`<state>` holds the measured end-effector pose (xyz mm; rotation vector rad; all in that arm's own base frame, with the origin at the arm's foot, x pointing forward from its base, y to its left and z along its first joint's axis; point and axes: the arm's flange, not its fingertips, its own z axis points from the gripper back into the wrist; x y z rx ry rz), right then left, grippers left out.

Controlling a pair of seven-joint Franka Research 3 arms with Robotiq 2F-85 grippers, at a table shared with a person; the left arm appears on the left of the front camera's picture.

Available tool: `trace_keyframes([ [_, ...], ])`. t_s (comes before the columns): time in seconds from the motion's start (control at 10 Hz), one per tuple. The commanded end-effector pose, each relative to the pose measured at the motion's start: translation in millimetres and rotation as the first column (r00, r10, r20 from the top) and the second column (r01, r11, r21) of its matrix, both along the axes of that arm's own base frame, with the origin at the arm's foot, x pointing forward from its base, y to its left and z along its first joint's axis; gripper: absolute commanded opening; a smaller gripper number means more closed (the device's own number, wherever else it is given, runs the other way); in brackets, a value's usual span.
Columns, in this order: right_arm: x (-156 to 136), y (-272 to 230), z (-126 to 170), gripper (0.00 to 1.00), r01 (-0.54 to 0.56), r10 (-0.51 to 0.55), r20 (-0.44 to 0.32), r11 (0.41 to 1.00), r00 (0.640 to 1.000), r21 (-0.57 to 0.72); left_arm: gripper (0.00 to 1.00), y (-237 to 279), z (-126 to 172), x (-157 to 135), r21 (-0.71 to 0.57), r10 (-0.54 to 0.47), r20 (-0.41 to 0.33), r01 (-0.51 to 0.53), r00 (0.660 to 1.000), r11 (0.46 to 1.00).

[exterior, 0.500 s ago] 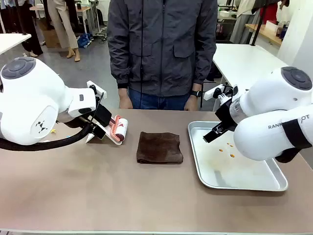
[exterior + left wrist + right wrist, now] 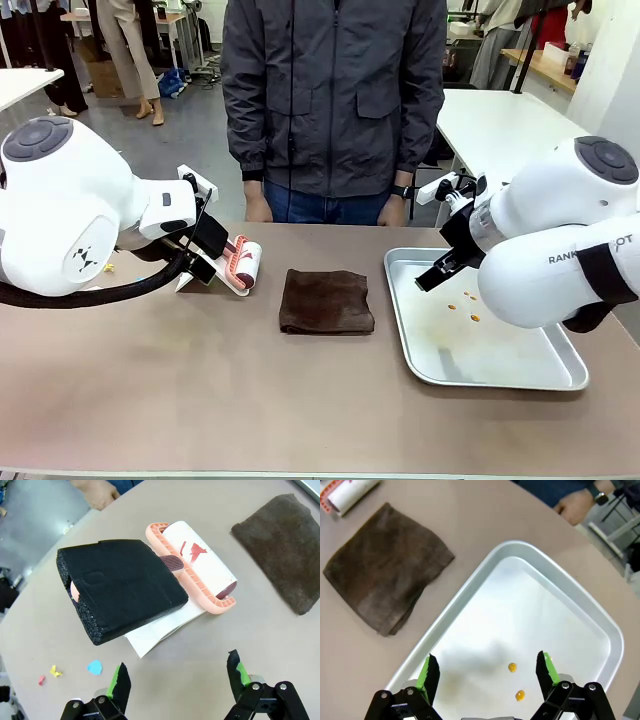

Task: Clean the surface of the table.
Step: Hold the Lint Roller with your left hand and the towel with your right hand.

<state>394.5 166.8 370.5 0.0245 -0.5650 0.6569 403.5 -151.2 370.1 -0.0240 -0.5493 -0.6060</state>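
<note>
The taupe desk (image 2: 200,400) spanned the whole foreground between the robot and a person (image 2: 330,100) standing at its far edge, probably watching rather than helping. On the robot's right side of it lay a silver tray (image 2: 480,350), likely set there to receive whatever was cleared off. A folded brown cloth (image 2: 326,301) lay flat near the middle, within either arm's reach, which suggests it was meant for wiping. To the left rested a lint roller (image 2: 243,264) on its side, its handle wrapped in a black foam block (image 2: 125,587), presumably to give the fingers a thicker, softer grip; a white sheet (image 2: 160,630) lay under it. The left hand (image 2: 177,667) hovered just short of that block, fingers spread wide and holding nothing. The right hand (image 2: 486,664) hung over the tray, likewise spread and empty. A few coloured paper scraps (image 2: 94,667) dotted the desk near the roller, and orange crumbs (image 2: 512,667) sat in the tray.
</note>
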Motion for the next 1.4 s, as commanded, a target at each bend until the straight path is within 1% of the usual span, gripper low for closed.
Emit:
trace_keyframes([
  [0.0,0.1,0.0,0.1,1.00,0.000,0.000,0.000,1.000,1.000,0.001,1.00,-0.1,0.1,-0.1,0.000,-0.001,0.000,0.001,1.000,1.000],
  [1.1,0.0,0.0,0.0,1.00,0.000,0.000,0.000,1.000,1.000,0.000,1.00,0.0,0.0,0.0,0.000,0.000,0.000,0.000,1.000,1.000],
  [1.2,-5.3,1.4,1.8,1.00,0.014,-0.016,-0.039,0.999,0.999,-0.038,1.00,0.3,3.5,-2.9,-0.012,-0.010,-0.051,0.009,0.999,1.000],
  [1.3,-9.2,2.2,5.6,1.00,0.014,-0.018,-0.117,1.000,0.993,-0.027,1.00,1.8,5.4,-5.5,-0.017,-0.023,-0.095,0.022,0.995,1.000],
])
